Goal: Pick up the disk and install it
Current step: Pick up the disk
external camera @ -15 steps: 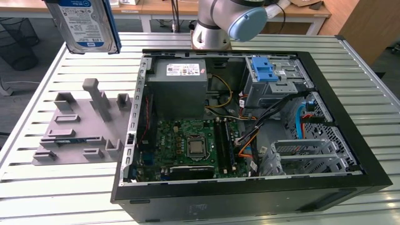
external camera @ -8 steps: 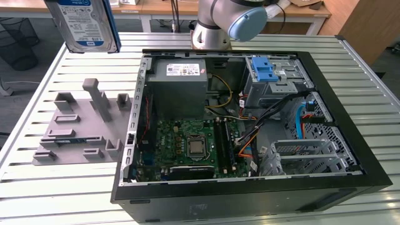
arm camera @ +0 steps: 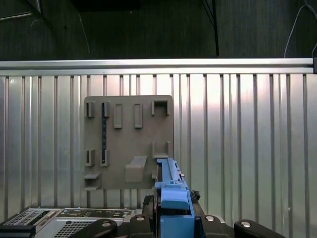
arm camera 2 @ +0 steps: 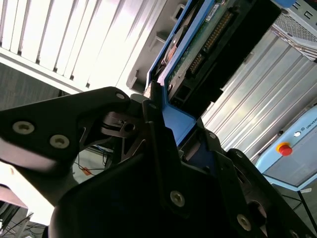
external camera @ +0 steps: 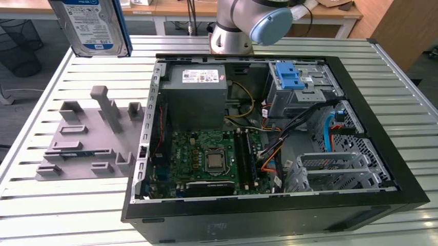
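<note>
In the second wrist view the gripper clamps the disk by its edge. The exterior view shows its labelled face, raised above the grey holder on the surface.

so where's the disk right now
The disk is clamped in the gripper, high at the exterior view's left, above the grey holder plate beside the computer case.

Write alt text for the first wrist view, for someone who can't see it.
The gripper is shut on the disk, seen edge-on in its blue carrier. Beyond it lies a slatted metal table with a grey slotted fixture on it, and a corner of the computer case.
</note>
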`<state>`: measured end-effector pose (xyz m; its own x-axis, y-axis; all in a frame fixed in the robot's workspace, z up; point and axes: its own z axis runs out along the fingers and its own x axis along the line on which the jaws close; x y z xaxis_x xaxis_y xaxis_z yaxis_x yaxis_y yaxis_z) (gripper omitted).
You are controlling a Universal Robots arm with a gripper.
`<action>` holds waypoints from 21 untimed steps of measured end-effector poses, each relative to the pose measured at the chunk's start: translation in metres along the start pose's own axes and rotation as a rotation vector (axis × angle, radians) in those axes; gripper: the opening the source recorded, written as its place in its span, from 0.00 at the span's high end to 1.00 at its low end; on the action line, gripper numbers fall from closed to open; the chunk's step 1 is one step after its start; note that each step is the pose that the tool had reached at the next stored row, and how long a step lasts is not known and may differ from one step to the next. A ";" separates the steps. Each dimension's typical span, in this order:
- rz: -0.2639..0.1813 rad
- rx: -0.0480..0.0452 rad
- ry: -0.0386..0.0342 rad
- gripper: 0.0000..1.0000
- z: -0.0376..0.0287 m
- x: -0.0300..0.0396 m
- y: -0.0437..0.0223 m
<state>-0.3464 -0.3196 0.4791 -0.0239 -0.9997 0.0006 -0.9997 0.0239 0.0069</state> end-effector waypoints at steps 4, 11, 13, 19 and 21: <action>0.000 0.0001 -0.0001 0.64 0.0001 0.0006 -0.0016; 0.000 0.0002 -0.0001 0.64 0.0001 0.0012 -0.0073; 0.000 0.0002 -0.0001 0.64 0.0000 0.0018 -0.0083; 0.000 0.0001 -0.0001 0.64 0.0000 0.0049 -0.0111; 0.000 0.0001 -0.0001 0.64 0.0000 0.0057 -0.0121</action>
<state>-0.3345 -0.3256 0.4790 -0.0240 -0.9997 0.0006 -0.9997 0.0240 0.0067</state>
